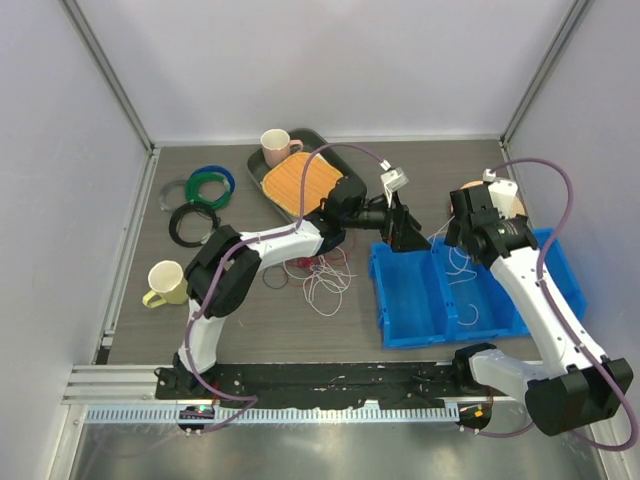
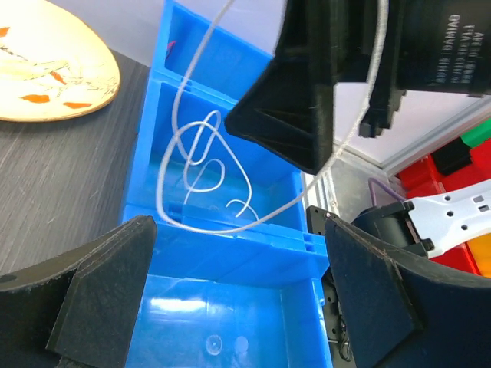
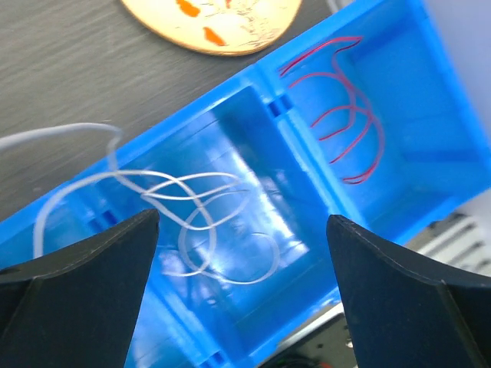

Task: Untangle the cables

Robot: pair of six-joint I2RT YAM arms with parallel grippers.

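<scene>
Cables (image 1: 322, 283), tangle on table (image 1: 300, 335) (top view only), left gripper (image 2: 238, 230), right gripper (image 3: 242, 222) wide, empty

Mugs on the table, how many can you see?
2. A pink mug stands on the dark tray at the back; a yellow mug sits near the table's left edge. Others may be hidden.

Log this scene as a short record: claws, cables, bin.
left claw: open, empty, over the left compartment of the blue bin
right claw: open, empty, over the middle compartment
white cable: looped in the middle compartment, one strand leading out of the bin
red cable: lying in the right compartment
tangle: white and red strands on the table, left of the bin
</scene>
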